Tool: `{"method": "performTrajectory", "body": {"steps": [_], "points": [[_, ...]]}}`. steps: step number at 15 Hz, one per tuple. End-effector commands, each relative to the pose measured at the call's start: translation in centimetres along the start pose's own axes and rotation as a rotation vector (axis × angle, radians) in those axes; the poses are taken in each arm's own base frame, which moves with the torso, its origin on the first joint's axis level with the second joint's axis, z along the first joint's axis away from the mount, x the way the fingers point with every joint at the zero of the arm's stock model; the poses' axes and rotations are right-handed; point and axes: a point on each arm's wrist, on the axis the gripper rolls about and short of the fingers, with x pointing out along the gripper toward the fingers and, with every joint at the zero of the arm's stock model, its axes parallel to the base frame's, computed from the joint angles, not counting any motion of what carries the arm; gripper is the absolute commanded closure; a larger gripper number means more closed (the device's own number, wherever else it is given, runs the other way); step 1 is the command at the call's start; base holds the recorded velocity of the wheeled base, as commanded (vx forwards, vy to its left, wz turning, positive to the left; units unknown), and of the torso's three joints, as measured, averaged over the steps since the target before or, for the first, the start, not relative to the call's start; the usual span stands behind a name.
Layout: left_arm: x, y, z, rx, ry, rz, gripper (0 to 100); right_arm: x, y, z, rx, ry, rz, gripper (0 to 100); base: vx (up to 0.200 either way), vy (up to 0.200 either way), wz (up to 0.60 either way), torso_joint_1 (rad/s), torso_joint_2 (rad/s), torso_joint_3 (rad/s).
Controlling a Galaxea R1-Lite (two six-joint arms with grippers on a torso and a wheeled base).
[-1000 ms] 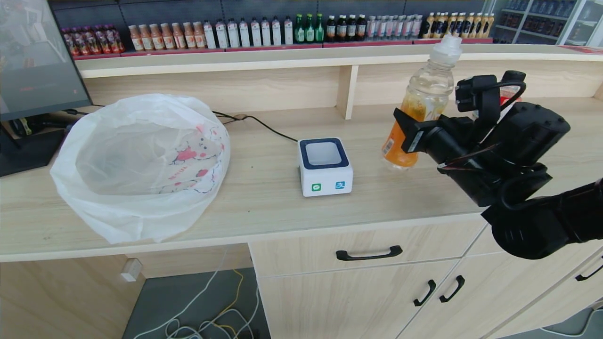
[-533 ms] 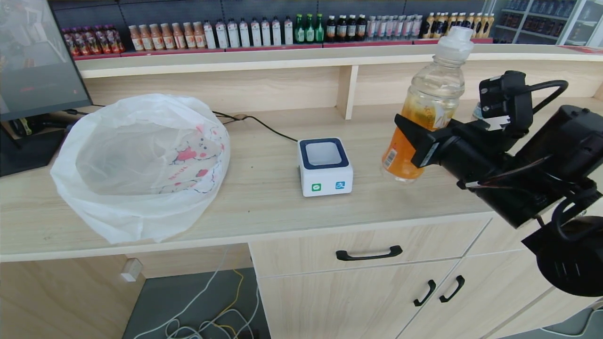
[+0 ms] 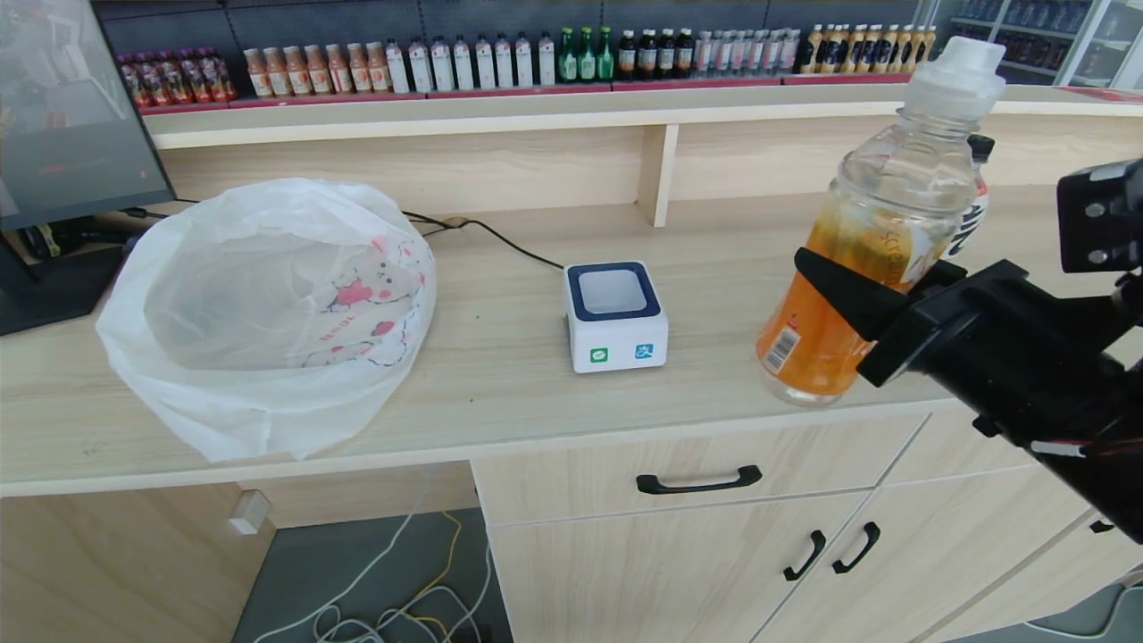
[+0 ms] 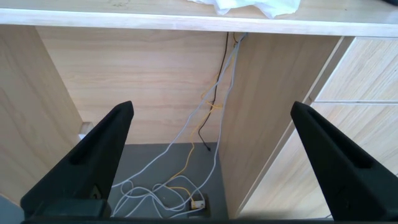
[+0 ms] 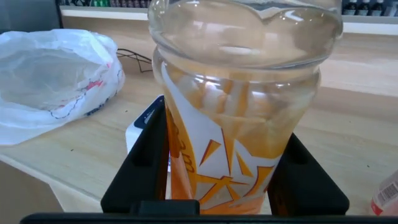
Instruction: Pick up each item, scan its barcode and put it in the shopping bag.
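My right gripper (image 3: 880, 290) is shut on an orange drink bottle (image 3: 871, 241) with a white cap, held tilted above the counter's right front edge, right of the white barcode scanner (image 3: 615, 314). Its barcode faces down and left. In the right wrist view the bottle (image 5: 239, 124) sits between both black fingers (image 5: 143, 162), with the scanner (image 5: 144, 127) and shopping bag (image 5: 53, 78) beyond. The open white shopping bag (image 3: 272, 308) lies on the counter at left. My left gripper (image 4: 211, 162) is open, in front of the counter and higher than its top, facing cables on the floor.
A second bottle (image 3: 971, 192) stands on the counter behind the held one. A monitor (image 3: 71, 107) stands at the far left, a scanner cable (image 3: 500, 237) runs across the counter, and a raised shelf (image 3: 536, 112) backs it. Drawers (image 3: 696, 482) are below.
The right gripper has lifted the bottle off the counter and carried it right and toward the camera, so it looks larger. The bag and scanner have not moved.
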Motion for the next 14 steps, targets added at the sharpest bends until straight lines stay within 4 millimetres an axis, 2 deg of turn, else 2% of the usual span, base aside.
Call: {"method": "performTrajectory", "body": {"steps": [1, 3, 7, 8, 12, 14], "points": [[0.0, 0.0, 0.0, 0.000, 0.000, 0.002, 0, -1.6, 0.2, 0.9, 0.004, -0.024, 0.023, 100, 0.000, 0.000, 0.00, 0.000, 0.00, 0.000], [0.0, 0.0, 0.0, 0.000, 0.000, 0.000, 0, -2.2, 1.0, 0.6, 0.020, -0.011, 0.066, 100, 0.000, 0.000, 0.00, 0.000, 0.00, 0.000], [0.0, 0.0, 0.0, 0.000, 0.000, 0.002, 0, -1.9, 3.0, 0.6, 0.164, -0.007, 0.220, 100, 0.000, 0.000, 0.00, 0.000, 0.00, 0.000], [0.0, 0.0, 0.0, 0.000, 0.000, 0.002, 0, -1.9, 3.1, 0.5, 0.179, -0.003, 0.295, 100, 0.000, 0.000, 0.00, 0.000, 0.00, 0.000], [0.0, 0.0, 0.0, 0.000, 0.000, 0.002, 0, -1.5, 3.4, -0.2, 0.289, 0.037, 0.346, 100, 0.000, 0.000, 0.00, 0.000, 0.00, 0.000], [0.0, 0.0, 0.0, 0.000, 0.000, 0.000, 0, -1.5, 3.5, -0.1, 0.421, 0.059, 0.417, 100, 0.000, 0.000, 0.00, 0.000, 0.00, 0.000]]}}
